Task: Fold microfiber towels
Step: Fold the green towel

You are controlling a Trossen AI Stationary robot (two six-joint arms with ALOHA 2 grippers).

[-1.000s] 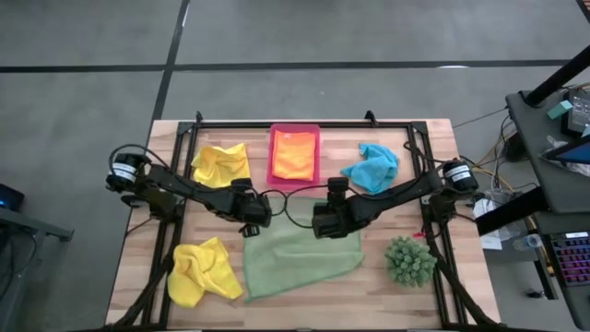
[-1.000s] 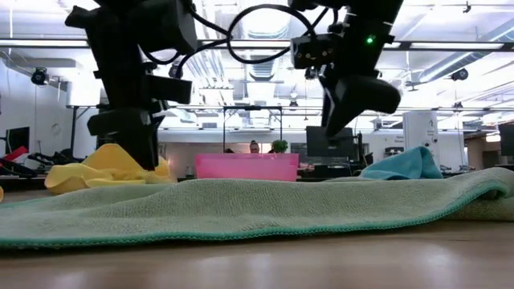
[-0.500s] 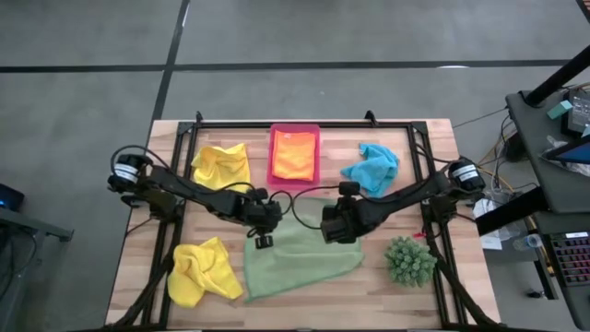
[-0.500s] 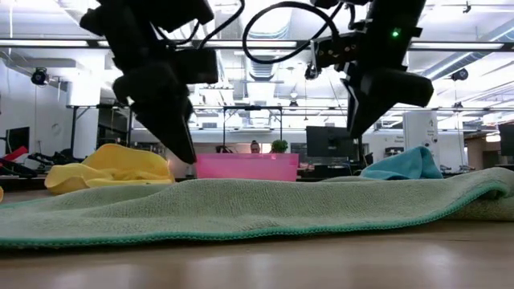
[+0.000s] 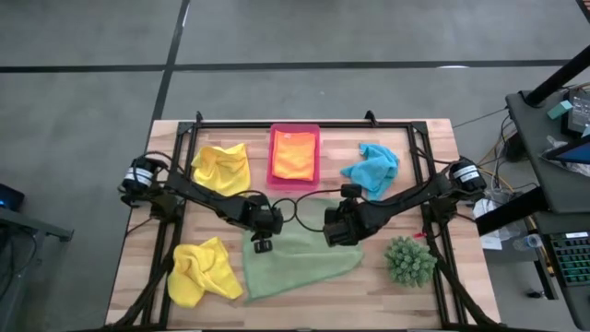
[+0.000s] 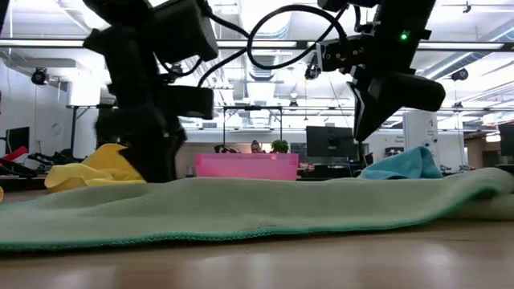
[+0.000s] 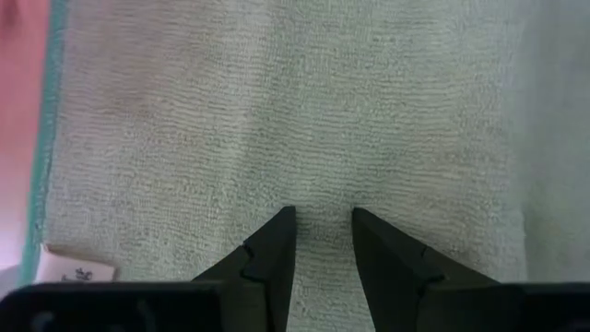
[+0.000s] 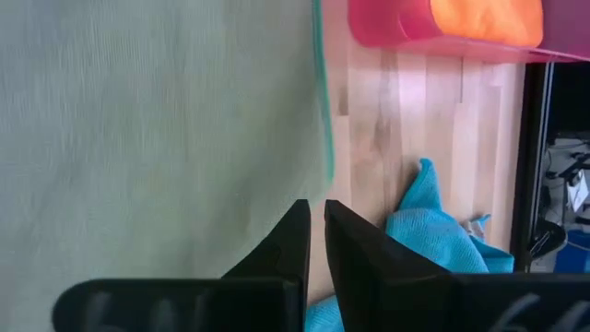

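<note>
The light green towel [image 5: 300, 260] lies spread flat at the table's near middle. My left gripper [image 7: 321, 217] is open and points steeply down at the towel's far left part, close to its hemmed edge [image 7: 41, 166]. In the low view my left gripper [image 6: 161, 172] reaches down behind the towel's ridge. My right gripper [image 8: 316, 205] is shut with nothing in it. It hangs clear above the towel's far right edge [image 8: 323, 111], as the low view of my right gripper [image 6: 361, 135] shows. An orange towel [image 5: 294, 155] lies in the pink tray [image 5: 273, 175]. My left gripper has its open fingertips [image 7: 288, 217] down at the green towel's top face [image 7: 323, 175], near its far left corner, coming from above. Whether they touch the cloth I cannot tell. The towel lies flat between them, not gathered.
A yellow towel [image 5: 221, 164] lies at the far left and a crumpled one [image 5: 201, 270] at the near left. The turquoise towel [image 5: 371, 168] lies at the far right. A spiky green plant [image 5: 409, 260] stands at the near right, beside the green towel.
My left gripper has moved toward the near edge and a little right, tipped steeper, and come down onto the green towel's far left part. My right gripper has shifted slightly toward the table's right, staying above the towel. The towel has not moved.
</note>
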